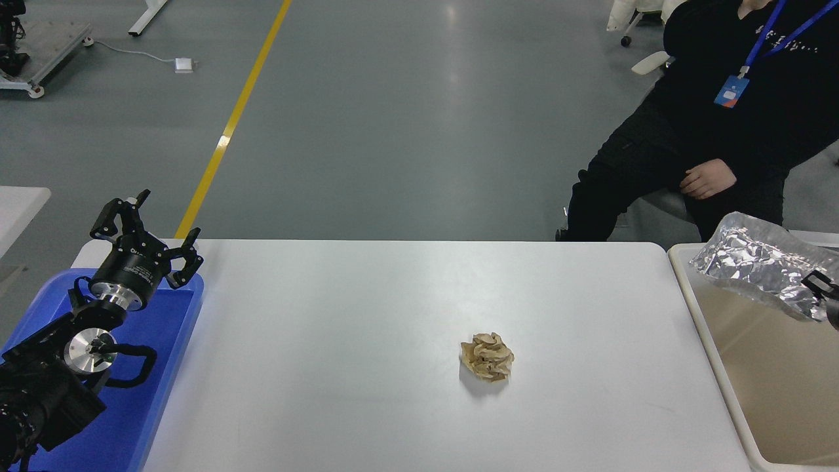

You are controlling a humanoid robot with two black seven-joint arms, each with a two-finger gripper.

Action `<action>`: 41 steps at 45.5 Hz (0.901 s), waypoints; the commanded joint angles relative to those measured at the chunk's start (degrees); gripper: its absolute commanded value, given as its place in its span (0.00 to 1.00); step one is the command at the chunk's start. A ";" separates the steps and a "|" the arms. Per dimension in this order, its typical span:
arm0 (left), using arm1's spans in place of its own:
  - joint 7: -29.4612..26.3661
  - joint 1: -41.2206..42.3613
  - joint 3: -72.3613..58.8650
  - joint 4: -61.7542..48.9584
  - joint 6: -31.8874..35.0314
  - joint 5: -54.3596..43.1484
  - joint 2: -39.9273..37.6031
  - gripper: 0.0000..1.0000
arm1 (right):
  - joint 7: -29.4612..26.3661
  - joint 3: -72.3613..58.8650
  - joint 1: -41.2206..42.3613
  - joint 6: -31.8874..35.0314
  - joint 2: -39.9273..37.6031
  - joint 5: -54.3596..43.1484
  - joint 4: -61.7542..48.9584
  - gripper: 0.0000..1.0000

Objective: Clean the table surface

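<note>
The white table surface (367, 341) bears one crumpled brown paper ball (487, 357) right of its middle. My right gripper (822, 288) shows only as a small black part at the right edge. It is shut on a crinkled clear plastic wrapper (754, 262) and holds it tilted over the far end of the beige bin (695, 314). My left gripper (154, 219) is open and empty, parked at the lower left over the blue tray (164, 341).
A seated person in black (721, 98) is at the table's far right, one hand (704, 178) resting on a knee, just beyond the bin. The beige bin stands against the table's right edge, the blue tray at its left edge.
</note>
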 commanded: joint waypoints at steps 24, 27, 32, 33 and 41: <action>0.00 0.01 0.00 0.00 0.00 -0.03 0.00 1.00 | 0.07 -0.16 -6.72 -8.51 5.85 15.39 -5.78 1.00; 0.00 0.01 0.00 0.00 0.00 0.06 0.00 1.00 | -0.02 0.63 -6.72 -8.60 5.58 15.47 -5.69 1.00; 0.00 0.01 0.00 0.00 0.00 0.06 0.00 1.00 | 0.15 0.81 -6.11 -8.60 4.44 15.47 -5.25 1.00; 0.00 0.01 0.00 0.00 0.00 0.06 0.00 1.00 | 0.16 0.90 -5.93 -8.60 4.18 15.47 -4.99 1.00; 0.00 -0.08 0.00 0.00 0.00 0.06 0.00 1.00 | 0.68 5.97 -5.14 -8.95 -1.09 15.56 4.58 1.00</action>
